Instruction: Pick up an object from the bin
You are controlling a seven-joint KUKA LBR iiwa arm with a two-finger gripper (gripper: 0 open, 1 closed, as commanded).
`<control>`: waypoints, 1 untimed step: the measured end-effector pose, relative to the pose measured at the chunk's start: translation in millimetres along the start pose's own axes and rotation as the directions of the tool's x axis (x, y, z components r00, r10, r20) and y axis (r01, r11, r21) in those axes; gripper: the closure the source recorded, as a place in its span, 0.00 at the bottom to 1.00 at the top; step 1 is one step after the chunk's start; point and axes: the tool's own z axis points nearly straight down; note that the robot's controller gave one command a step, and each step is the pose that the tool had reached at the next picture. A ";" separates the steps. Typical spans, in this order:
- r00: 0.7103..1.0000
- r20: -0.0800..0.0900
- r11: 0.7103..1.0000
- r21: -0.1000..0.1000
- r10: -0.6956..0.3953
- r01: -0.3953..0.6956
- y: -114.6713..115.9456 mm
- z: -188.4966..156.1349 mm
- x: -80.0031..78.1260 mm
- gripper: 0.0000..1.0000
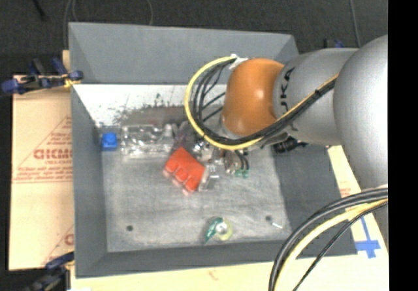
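We see a red-orange plastic piece (182,170) with ribbed segments, lying flat and turned diagonally on the floor of the grey bin (163,218), near its middle and slightly toward the far wall.

My grey metal bin (157,208) has a scuffed, speckled floor. By its left wall lies a small blue block (108,141), with a clear crumpled plastic piece (140,139) just beside it. Near the middle sits an orange-red block (183,171). Close to the bin's near edge lies a small green and yellowish thing (218,229), with a tiny pale bit (277,224) toward the near right corner.
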 end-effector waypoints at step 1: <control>1.000 0.001 1.000 0.001 -0.007 0.007 34.6 -71.4 -12.3 1.00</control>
